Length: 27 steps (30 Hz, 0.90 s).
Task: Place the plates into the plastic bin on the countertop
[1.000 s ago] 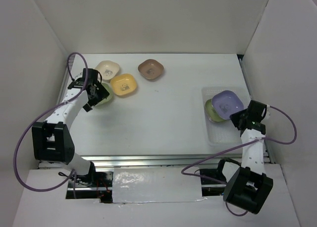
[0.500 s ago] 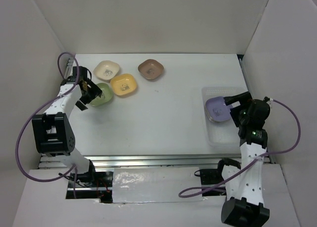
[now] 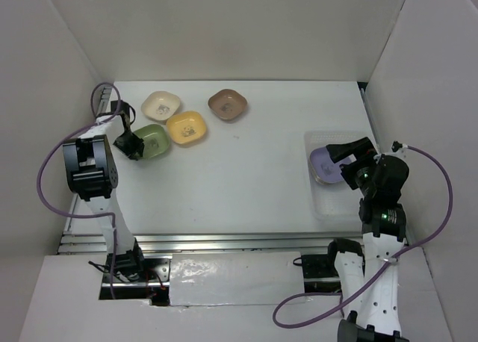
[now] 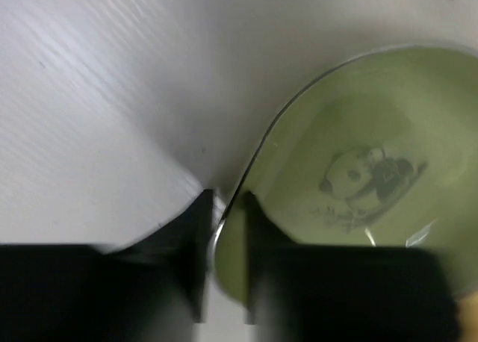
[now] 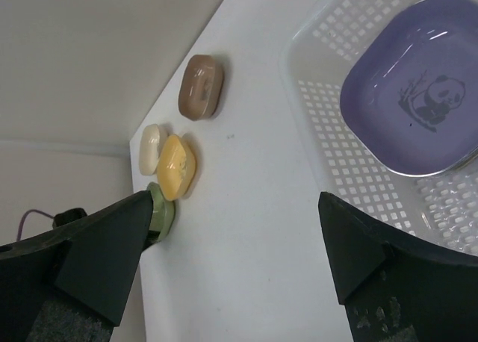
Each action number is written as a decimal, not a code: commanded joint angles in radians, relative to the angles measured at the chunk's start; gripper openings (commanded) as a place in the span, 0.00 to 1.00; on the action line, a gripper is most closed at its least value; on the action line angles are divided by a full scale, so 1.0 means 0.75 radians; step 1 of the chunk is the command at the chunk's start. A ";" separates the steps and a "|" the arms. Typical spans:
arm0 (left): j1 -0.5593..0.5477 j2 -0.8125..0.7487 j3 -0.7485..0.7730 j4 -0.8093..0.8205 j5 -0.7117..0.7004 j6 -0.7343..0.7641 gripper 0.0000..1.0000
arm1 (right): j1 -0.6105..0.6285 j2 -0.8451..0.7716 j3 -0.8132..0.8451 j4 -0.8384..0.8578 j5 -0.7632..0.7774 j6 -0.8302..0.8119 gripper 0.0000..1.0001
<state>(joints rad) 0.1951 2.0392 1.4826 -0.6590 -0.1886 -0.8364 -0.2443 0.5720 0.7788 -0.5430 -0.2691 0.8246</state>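
Note:
A green plate [image 3: 155, 140] [image 4: 358, 170] lies at the left of the countertop [image 3: 246, 170]. My left gripper [image 3: 133, 145] [image 4: 226, 237] stands over its left rim, one finger outside and one inside, closed in on the rim. Cream [image 3: 161, 104], yellow [image 3: 186, 128] and brown [image 3: 228, 104] plates lie just behind and to its right. At the right, a lavender plate [image 3: 325, 163] [image 5: 418, 95] rests in the plastic bin [image 3: 323, 200] [image 5: 351, 170]. My right gripper [image 3: 345, 161] [image 5: 234, 207] hangs open above the bin, holding nothing.
White walls enclose the countertop on three sides. A metal rail [image 3: 224, 241] runs along the near edge. Purple cables loop beside both arms [image 3: 45, 178] [image 3: 444, 193]. The left arm stands close to the left wall.
The right gripper let the lavender plate down into the bin, opened and drew back upward. The left gripper dropped onto the green plate's rim and its jaws narrowed.

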 commanded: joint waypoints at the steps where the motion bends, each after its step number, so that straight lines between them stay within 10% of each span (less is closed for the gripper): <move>1: 0.049 0.018 -0.005 -0.066 -0.022 -0.065 0.15 | 0.039 -0.018 0.066 -0.002 -0.022 -0.022 1.00; 3: 0.083 -0.013 -0.021 -0.125 -0.051 -0.112 0.00 | 0.084 -0.010 0.060 0.035 -0.026 -0.026 1.00; 9: 0.016 -0.458 -0.317 -0.157 -0.274 -0.221 0.00 | 0.554 0.233 0.068 0.239 -0.006 -0.054 1.00; 14: -0.471 -0.874 -0.569 -0.009 -0.264 -0.128 0.00 | 1.081 0.715 0.428 0.200 0.228 -0.165 1.00; 22: -1.002 -1.076 -0.504 -0.031 -0.323 -0.231 0.00 | 1.273 1.196 0.765 0.117 0.467 -0.189 0.98; 27: -1.082 -1.099 -0.435 0.030 -0.226 -0.192 0.00 | 1.275 1.321 0.731 0.159 0.478 -0.148 0.76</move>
<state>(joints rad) -0.6022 1.2514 1.1149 -0.6849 -0.3832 -0.9752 0.7094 1.5543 1.3193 -0.4400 0.0402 0.7033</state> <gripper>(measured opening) 0.043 0.794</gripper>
